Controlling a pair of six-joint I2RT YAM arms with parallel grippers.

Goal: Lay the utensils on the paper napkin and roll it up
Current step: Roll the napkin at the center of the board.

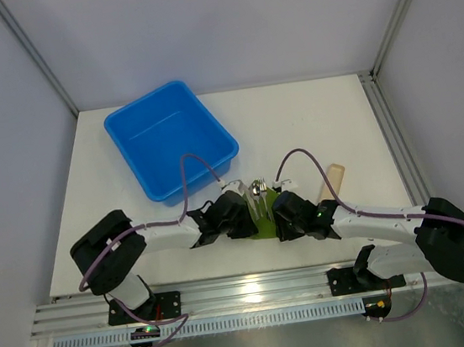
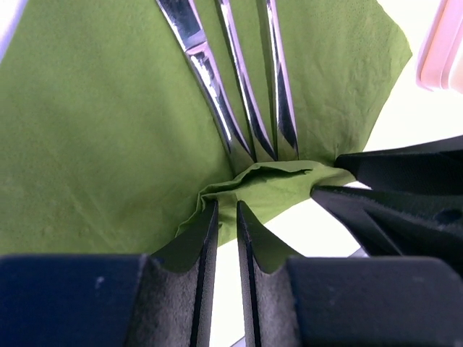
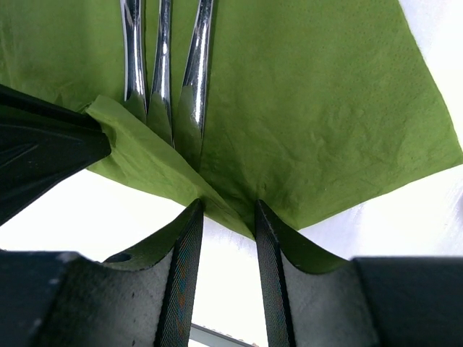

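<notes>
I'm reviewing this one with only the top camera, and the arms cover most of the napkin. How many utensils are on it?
Observer: Three utensils lie side by side on the green napkin, their slim ends converging toward the arms.
Operator: Has any rolling begun?
Observer: Barely. The napkin's near edge is turned up in a fold over those slim ends.
Operator: Is the right tool gripping it?
Observer: No. The right tool has its jaws apart, straddling the fold's edge.
</notes>
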